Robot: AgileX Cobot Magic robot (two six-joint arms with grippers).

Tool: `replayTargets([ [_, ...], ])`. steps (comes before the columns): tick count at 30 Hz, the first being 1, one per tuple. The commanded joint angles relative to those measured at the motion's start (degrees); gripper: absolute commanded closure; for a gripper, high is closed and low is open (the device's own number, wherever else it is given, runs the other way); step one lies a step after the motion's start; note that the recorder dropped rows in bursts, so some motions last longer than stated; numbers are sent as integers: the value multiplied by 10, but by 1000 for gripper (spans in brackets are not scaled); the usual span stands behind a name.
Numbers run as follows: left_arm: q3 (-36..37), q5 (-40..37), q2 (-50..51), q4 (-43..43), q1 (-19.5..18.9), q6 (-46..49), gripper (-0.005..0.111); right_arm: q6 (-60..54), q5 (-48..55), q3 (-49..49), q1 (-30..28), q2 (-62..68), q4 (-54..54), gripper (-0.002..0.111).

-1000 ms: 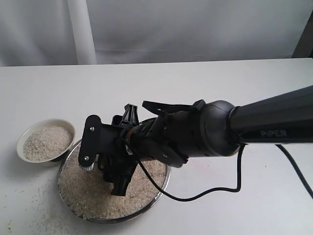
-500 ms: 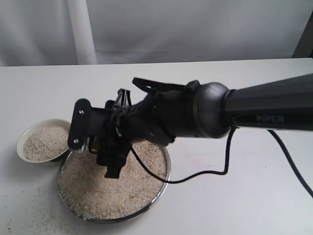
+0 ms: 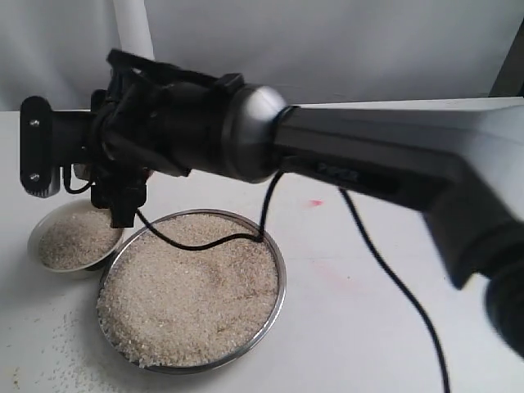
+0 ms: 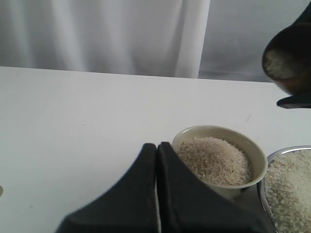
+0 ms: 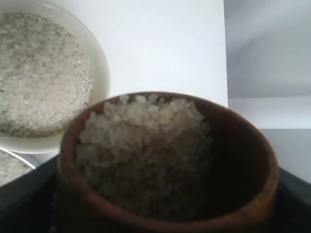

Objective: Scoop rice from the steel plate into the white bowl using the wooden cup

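Note:
My right gripper (image 3: pixel 121 190) reaches across to the left and hangs above the white bowl (image 3: pixel 39 231), shut on the wooden cup (image 5: pixel 245 145). The cup is partly filled with rice (image 5: pixel 146 150) and sits tilted, above and beside the bowl's rim (image 5: pixel 99 63). In the left wrist view the cup (image 4: pixel 287 60) hangs high over the bowl (image 4: pixel 252 160), which is partly filled with rice (image 4: pixel 214 160). The steel plate (image 3: pixel 277 270) lies next to the bowl, full of rice (image 3: pixel 192 299). My left gripper (image 4: pixel 157 145) is shut and empty, close beside the bowl.
The right arm's black body (image 3: pixel 205 123) and its cable (image 3: pixel 270 196) hang over the far part of the plate. Loose grains (image 3: pixel 57 344) are scattered on the white table near the plate's left side. A white curtain (image 3: pixel 327 49) backs the table.
The right gripper has lifted the cup out of the plate's rice and carried it up and left, to above the white bowl. The plate's rice is now uncovered.

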State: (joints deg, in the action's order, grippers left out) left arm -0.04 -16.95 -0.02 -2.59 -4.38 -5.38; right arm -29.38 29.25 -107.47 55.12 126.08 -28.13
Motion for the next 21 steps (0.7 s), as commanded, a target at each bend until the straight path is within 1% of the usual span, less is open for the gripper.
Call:
replayTargets([
  [1, 0, 7, 0, 1, 4, -1, 107, -2, 52, -87, 15, 69, -74, 108],
  [3, 0, 7, 0, 1, 4, -1, 107, -2, 70, -117, 19, 100, -107, 108],
  [7, 0, 7, 0, 1, 4, -1, 107, -3, 94, -146, 31, 138, -168, 108],
  [13, 0, 7, 0, 1, 4, -1, 107, -13, 89, -146, 44, 162, -257, 108],
  [21, 0, 7, 0, 1, 4, -1, 107, -19, 78, -146, 50, 171, -311, 108],
])
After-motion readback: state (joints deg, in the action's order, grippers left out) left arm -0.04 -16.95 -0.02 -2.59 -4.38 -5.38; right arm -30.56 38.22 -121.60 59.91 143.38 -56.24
